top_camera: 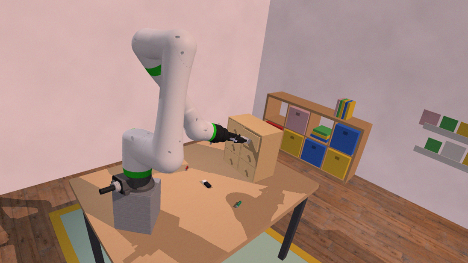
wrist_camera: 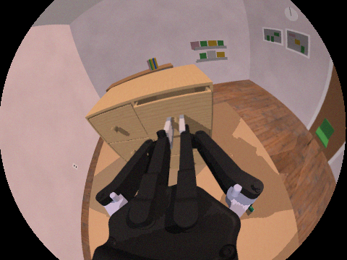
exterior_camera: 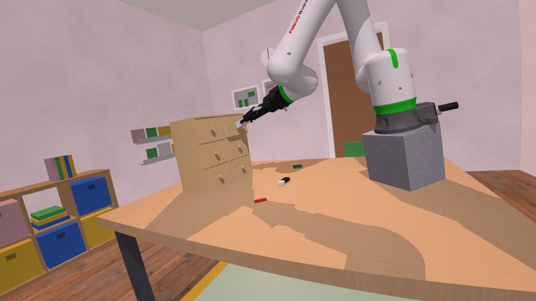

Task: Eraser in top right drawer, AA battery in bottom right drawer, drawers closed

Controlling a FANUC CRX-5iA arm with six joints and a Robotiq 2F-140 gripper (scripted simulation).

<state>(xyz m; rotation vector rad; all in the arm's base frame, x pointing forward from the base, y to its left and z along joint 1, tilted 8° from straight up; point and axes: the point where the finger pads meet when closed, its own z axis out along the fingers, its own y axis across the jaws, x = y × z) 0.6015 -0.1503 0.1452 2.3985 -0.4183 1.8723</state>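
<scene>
The small wooden chest stands at the far side of the table and also shows in the exterior view and the wrist view. My gripper reaches level at its front and is shut on the knob of the top right drawer; the fingers hide the knob. That drawer stands a little way out of the chest. The white and black eraser lies on the table's middle. The green AA battery lies nearer the table's edge.
A small red object lies on the table nearer to the chest than to the robot's grey base block. The other drawers look pushed in. A shelf unit with coloured boxes stands on the floor behind the table.
</scene>
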